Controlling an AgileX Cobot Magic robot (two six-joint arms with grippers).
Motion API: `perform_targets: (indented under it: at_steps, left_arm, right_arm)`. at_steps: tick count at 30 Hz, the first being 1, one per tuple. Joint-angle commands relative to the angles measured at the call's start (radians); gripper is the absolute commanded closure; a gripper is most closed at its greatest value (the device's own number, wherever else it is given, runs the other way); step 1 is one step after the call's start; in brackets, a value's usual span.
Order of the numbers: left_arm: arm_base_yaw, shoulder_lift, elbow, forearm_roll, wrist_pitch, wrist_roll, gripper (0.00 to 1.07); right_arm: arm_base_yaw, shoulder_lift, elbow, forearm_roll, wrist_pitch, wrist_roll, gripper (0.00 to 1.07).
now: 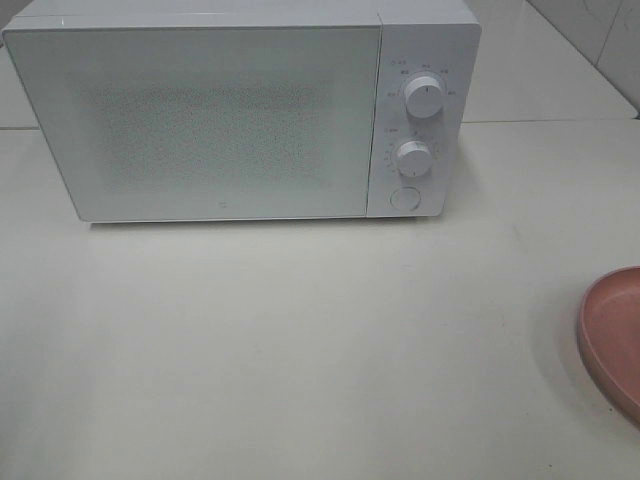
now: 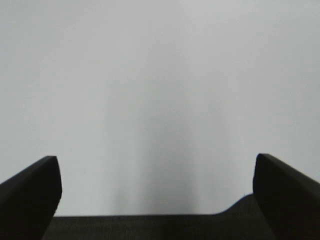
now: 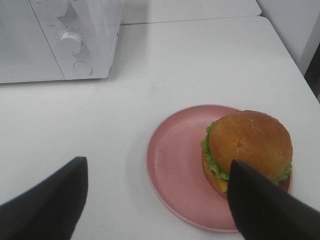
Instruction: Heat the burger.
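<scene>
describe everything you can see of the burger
The burger stands upright on a pink plate, set toward one side of it, not centred. It has a glossy golden-brown bun on top, a green lettuce frill beneath and a bit of yellow cheese. A finger of the open right hand hides its lower edge; nothing grips it.

No text can be read with any certainty. The white box-shaped microwave oven (image 1: 240,110) carries small grey markings printed in arcs around its upper round white knob (image 1: 424,99) and its lower round white knob (image 1: 412,157) on the control panel, but they are too small and blurred to make out. No brand, label or sign is legible elsewhere.
</scene>
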Motion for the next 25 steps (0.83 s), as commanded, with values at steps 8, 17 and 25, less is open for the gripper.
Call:
perform_targets:
  at_steps: [8,17,25]
  left_arm:
    - [0.004,-0.368,0.007,-0.003,-0.017,-0.001,0.08]
    - [0.072,-0.389,0.007,0.006,-0.017,0.001,0.08]
    - [0.072,-0.389,0.007,0.006,-0.017,0.001,0.08]
  right_arm:
    - [-0.008,-0.025,0.002,-0.005,-0.011,-0.007,0.36]
    - [-0.008,-0.021,0.002,-0.005,-0.011,-0.007,0.36]
    - [-0.008,-0.021,0.002,-0.005,-0.011,-0.007,0.36]
